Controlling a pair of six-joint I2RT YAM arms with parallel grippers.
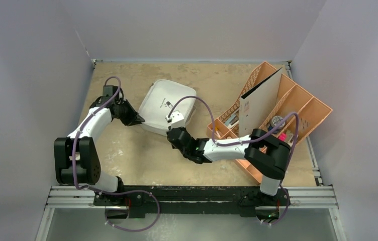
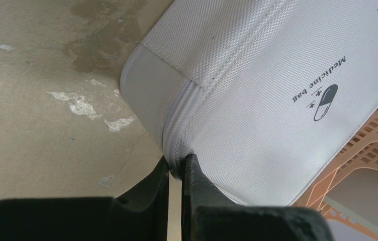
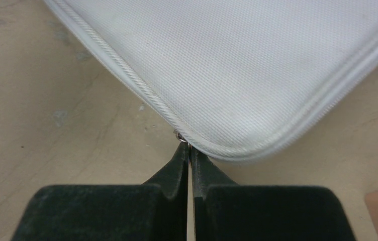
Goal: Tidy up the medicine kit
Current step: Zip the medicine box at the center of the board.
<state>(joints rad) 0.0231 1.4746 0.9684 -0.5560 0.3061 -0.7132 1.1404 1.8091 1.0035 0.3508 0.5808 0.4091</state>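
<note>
The medicine kit (image 1: 168, 104) is a closed pale grey-white case with a pill logo on its lid, lying mid-table. In the left wrist view the medicine kit (image 2: 277, 75) fills the upper right. My left gripper (image 1: 137, 120) is at the kit's left edge, shut on its zipper seam (image 2: 178, 168). My right gripper (image 1: 173, 134) is at the kit's near corner, shut on a small metal zipper pull (image 3: 182, 139) under the kit (image 3: 237, 65).
An orange compartmented tray (image 1: 310, 108) stands at the right with a white card (image 1: 259, 103) upright in it and small items in its compartments. Its lattice shows in the left wrist view (image 2: 373, 150). Grey walls enclose the table.
</note>
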